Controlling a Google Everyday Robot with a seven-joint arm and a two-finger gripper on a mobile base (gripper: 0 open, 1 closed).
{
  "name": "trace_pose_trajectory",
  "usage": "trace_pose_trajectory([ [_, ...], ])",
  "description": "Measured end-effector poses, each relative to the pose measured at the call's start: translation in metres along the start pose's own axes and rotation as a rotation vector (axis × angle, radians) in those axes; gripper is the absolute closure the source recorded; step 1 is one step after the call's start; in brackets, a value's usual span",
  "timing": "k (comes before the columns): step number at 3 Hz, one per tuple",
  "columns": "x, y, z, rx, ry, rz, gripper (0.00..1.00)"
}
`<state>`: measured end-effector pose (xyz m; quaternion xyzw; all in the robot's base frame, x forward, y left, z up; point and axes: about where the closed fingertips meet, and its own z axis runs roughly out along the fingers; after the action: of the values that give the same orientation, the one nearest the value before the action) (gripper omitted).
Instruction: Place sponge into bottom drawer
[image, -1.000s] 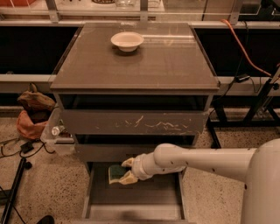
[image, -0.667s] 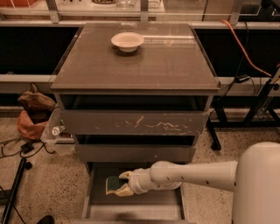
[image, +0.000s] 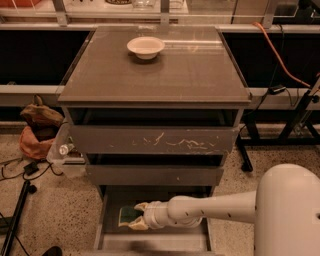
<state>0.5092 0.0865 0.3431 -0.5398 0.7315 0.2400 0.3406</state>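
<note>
Fig.: Single arm reaches in from lower right w/ gripper (image: 133, 216) inside the open bottom drawer (image: 150, 242), left of centre. Fingers (image: 140, 206) are clamped on the sponge (image: 126, 214), one on either side, dark green face showing. Sponge sits low over the drawer floor, between the side rails (contact w/ floor: cannot tell). Scratched top drawer (image: 155, 141) & plain middle drawer (image: 155, 175) are stacked above. White bowl (image: 145, 46) on counter (image: 165, 75), well apart, not involved. Progress, est.: carry & lowering into drawer look done; release of sponge & arm withdrawal not yet done
</note>
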Motion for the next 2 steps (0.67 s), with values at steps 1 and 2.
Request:
trace_pose_trajectory([
  [1,0.010,0.001,0.007,-0.005,0.000,0.019,1.00],
  [2,0.057,-0.004,0.022,0.022,0.028,0.079,1.00],
])
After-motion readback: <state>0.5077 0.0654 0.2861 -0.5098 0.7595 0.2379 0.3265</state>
